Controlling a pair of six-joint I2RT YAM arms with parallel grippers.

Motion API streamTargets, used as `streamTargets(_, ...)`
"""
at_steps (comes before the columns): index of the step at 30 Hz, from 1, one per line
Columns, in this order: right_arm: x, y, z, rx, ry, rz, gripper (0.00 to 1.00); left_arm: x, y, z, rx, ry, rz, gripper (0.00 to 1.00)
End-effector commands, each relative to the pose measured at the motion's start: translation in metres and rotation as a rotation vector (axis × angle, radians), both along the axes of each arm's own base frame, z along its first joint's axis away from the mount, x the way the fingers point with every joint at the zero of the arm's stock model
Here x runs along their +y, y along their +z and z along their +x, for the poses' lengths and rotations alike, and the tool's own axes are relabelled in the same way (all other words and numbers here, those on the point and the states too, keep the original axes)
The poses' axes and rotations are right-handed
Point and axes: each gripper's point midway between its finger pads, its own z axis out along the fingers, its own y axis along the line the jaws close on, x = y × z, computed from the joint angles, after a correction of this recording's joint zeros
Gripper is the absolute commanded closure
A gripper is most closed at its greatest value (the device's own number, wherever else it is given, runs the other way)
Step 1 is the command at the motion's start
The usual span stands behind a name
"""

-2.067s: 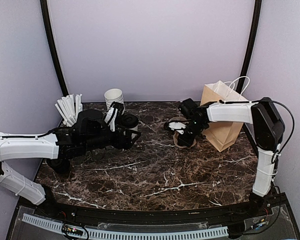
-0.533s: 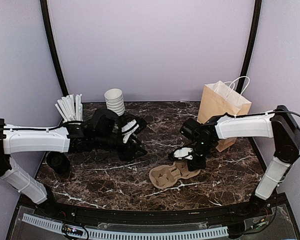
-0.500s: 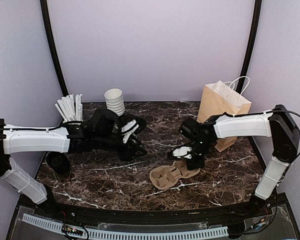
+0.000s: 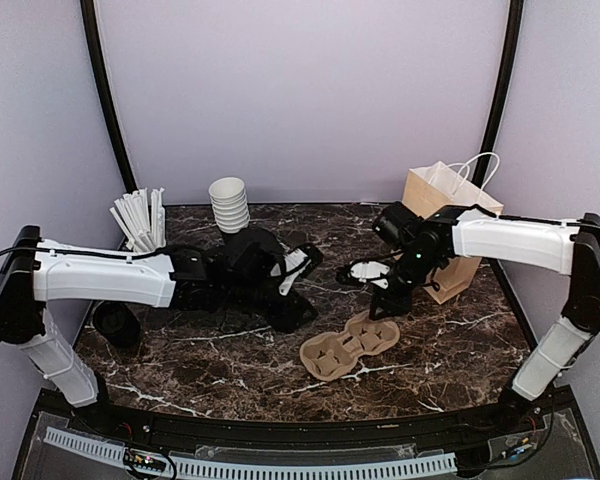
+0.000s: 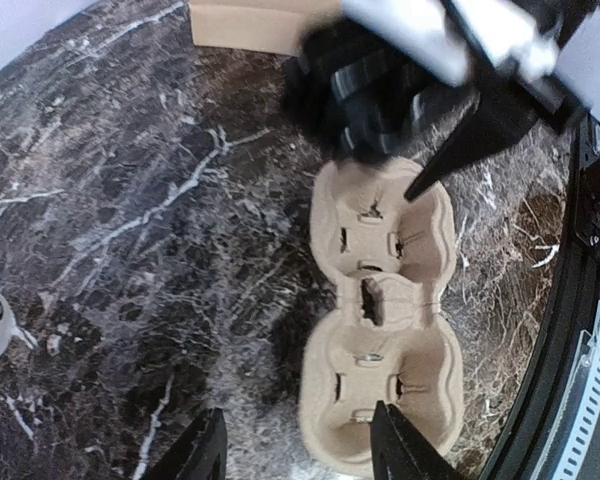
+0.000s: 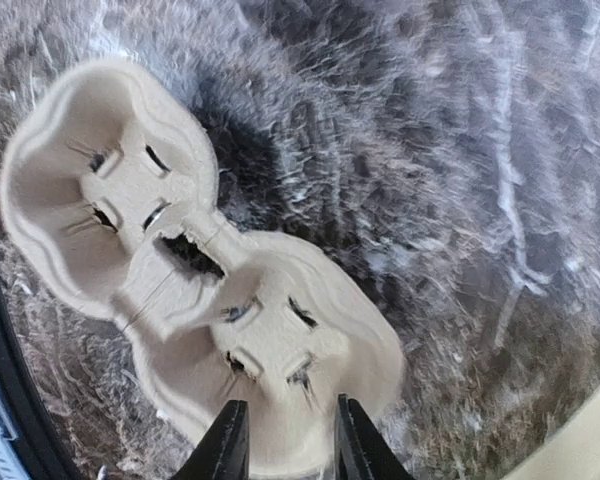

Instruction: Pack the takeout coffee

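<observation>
No lidded coffee cup shows clearly in any view. A brown pulp two-cup carrier (image 4: 348, 345) lies flat and empty at the front middle of the table. It also shows in the left wrist view (image 5: 380, 320) and in the right wrist view (image 6: 195, 290). My left gripper (image 4: 295, 314) is open and empty, low over the table just left of the carrier; in its wrist view (image 5: 298, 455) the carrier's near cup well lies below the jaws. My right gripper (image 4: 383, 305) is open and empty just above the carrier's right end (image 6: 288, 445).
The brown paper bag (image 4: 445, 228) with white handles stands open at the back right. A stack of lidless white cups (image 4: 229, 203) and a cup of white sticks (image 4: 138, 218) stand at the back left. A dark round thing (image 4: 112, 322) sits at the left edge.
The right gripper drew the carrier from beside the bag to the front middle, let go and lifted back. The left arm reached right, toward the carrier.
</observation>
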Motion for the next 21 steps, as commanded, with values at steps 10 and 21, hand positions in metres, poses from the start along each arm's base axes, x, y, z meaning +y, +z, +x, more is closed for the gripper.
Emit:
streamTargets(10,-0.055,0.135,0.052,-0.170,-0.287,0.410,0.56,-0.074,-0.040,-0.021,0.132,0.004,0.246,0.46)
streamTargets(21,-0.069,0.163,0.058,-0.256,-0.329,0.470,0.55,-0.090,-0.053,-0.024,0.183,-0.051,0.335,0.46)
